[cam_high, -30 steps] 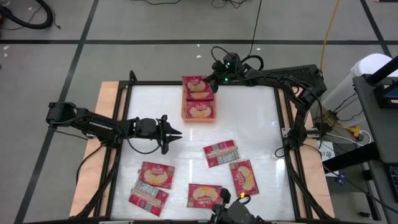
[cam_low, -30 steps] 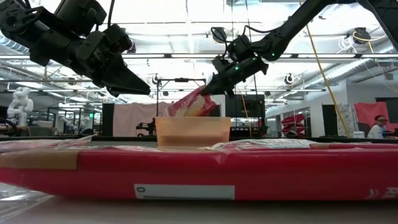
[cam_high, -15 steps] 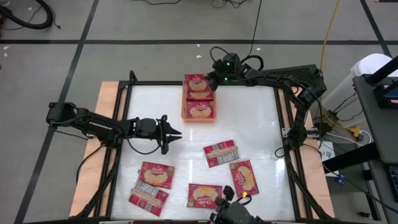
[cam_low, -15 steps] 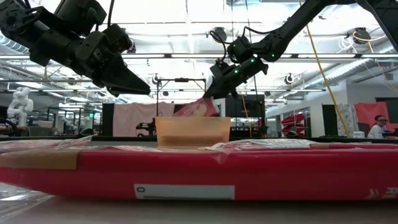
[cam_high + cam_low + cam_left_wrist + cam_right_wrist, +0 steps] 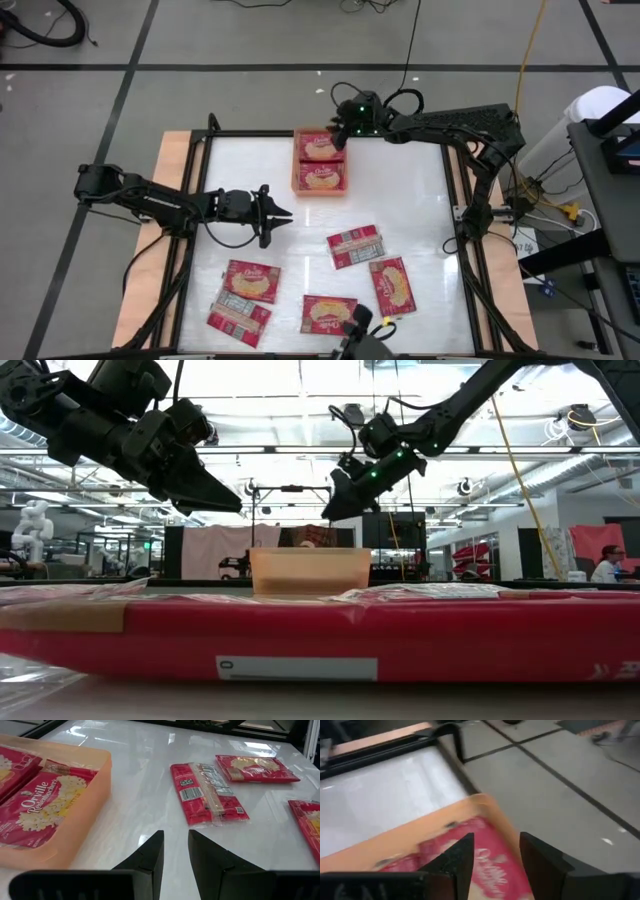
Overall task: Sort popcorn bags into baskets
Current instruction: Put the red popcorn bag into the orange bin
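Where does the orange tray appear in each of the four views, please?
High view: the orange tray lies at the table's far edge, near the middle.
Low view: it is at the centre, behind the red packet close to the camera.
Left wrist view: at the left edge, packets inside.
Right wrist view: at the bottom, behind the fingers.
Shared landmark: the right hand, which hangs above the tray's far end in the high and low views.

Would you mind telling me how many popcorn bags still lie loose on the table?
5: two near the left corner, one front-centre, two right of centre.
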Tool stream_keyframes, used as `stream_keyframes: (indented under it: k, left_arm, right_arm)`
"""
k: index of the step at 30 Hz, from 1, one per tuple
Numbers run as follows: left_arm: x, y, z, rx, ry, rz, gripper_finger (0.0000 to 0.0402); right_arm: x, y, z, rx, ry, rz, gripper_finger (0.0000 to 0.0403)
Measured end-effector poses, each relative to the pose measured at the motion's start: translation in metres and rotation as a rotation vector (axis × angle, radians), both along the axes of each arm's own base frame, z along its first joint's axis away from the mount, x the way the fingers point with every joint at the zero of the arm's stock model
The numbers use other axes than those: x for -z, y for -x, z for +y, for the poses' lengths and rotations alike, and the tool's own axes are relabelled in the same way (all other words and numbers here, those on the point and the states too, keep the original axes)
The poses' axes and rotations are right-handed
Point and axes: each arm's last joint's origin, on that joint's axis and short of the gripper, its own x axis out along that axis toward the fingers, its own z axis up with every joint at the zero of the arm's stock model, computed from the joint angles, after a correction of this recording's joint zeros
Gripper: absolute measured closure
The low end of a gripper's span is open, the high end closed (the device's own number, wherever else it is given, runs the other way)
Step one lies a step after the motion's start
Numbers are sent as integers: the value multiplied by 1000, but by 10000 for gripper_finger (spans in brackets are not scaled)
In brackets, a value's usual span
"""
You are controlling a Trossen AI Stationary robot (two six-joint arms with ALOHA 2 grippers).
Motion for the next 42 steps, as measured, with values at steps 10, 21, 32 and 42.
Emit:
stream_keyframes:
  k: [10,21,32,42]
  left_arm:
    - [0,0,0,-5,10,-1,311]
    - [0,0,0,-5,10,5,311]
    - [14,8,-12,4,147,169,302]
    - [38,38,-55,62,311,555,189]
  right_arm:
    - [42,-18,9,-42,-74,92,313]
    - [71,-20,4,39,-48,194,384]
    - [11,-25,40,-177,-79,23,394]
    - [2,-5,159,-542,89,-152,394]
